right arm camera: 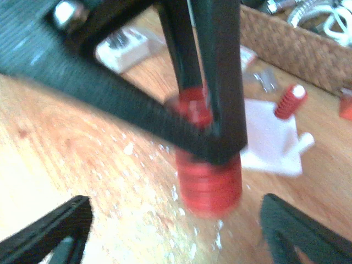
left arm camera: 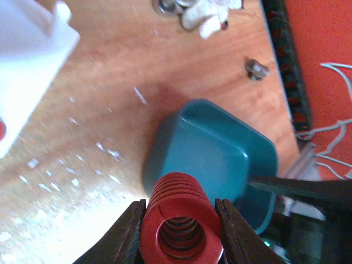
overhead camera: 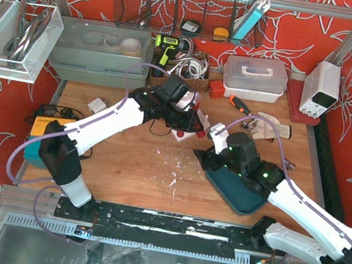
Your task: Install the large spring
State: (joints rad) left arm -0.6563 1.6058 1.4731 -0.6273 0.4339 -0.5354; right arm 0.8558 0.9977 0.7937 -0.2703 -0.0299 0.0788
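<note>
the left gripper is clamped on the spring, one black finger pressed against each side of the red coils, the open end facing the wrist camera. seen from the right wrist, the spring hangs upright in those fingers over the wooden table, its lower coils sticking out below them. i can't tell whether it touches the wood. just behind it lies a white base with a small spring standing on it, and a basket beyond that. the right gripper is spread wide apart, one finger at each lower corner of its view. from above it hovers at the far corner of the teal tray.
</note>
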